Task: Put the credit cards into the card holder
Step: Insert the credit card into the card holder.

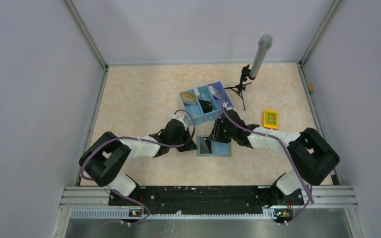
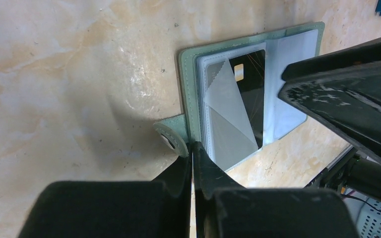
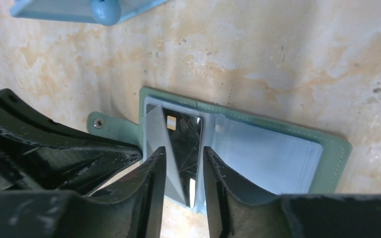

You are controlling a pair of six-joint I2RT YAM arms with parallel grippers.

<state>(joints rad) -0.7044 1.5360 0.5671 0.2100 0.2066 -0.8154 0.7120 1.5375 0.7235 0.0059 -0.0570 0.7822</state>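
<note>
Both arms angle inward, left gripper (image 1: 190, 144) and right gripper (image 1: 217, 137) at card holder (image 1: 222, 149).

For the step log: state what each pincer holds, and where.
Only the card holder looks gripped. The left pincer is shut, its tips on the edge of the card holder beside the snap tab. The right pincer stands open astride the black card.

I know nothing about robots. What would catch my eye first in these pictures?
Mid-table lies an open grey-green card holder with a black card in its left panel. The left gripper, shut, sits at the holder's edge by the snap tab; the right gripper has its jaws slightly apart over the card. Behind them is a blue tray.
</note>
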